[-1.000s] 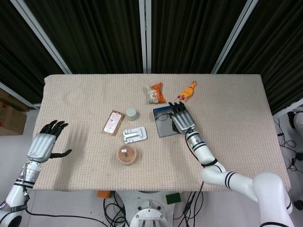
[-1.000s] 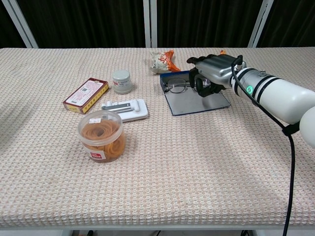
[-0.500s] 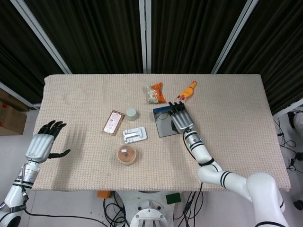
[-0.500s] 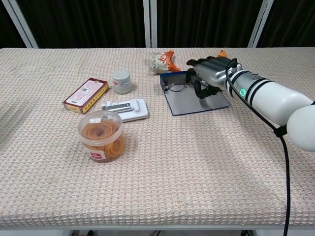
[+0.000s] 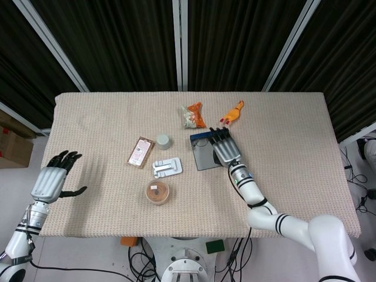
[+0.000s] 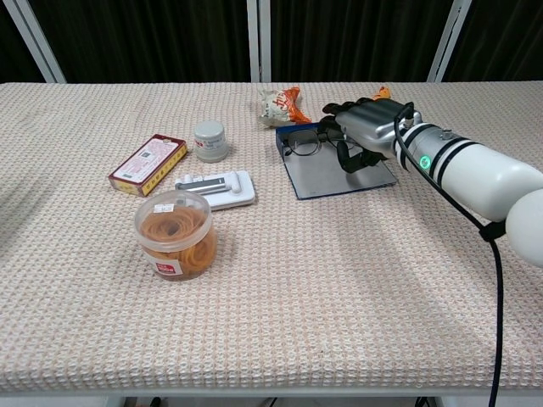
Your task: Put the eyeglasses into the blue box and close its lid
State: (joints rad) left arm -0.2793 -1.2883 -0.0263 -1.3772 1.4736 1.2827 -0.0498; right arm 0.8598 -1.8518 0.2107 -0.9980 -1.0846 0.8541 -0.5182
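Note:
The blue box (image 6: pixel 292 130) lies open at the table's back middle, with its grey lid (image 6: pixel 338 176) flat on the cloth toward me. The dark-framed eyeglasses (image 6: pixel 299 142) stand tilted over the box's blue tray end, lenses to the left. My right hand (image 6: pixel 363 127) holds them from the right, fingers curled around one temple. In the head view the same hand (image 5: pixel 223 147) covers the right half of the box (image 5: pixel 198 138). My left hand (image 5: pixel 53 180) hovers off the table's left edge, fingers spread, holding nothing.
A snack packet (image 5: pixel 192 115) and an orange rubber chicken (image 5: pixel 232 111) lie just behind the box. Left of it are a small grey jar (image 5: pixel 163 141), a pink carton (image 5: pixel 140 152), a white flat device (image 5: pixel 167 168) and a tub of rubber bands (image 5: pixel 157 191).
The eyeglasses dipped toward the box's tray, then rose slightly and tilted up in my right hand. The left hand has hardly moved.

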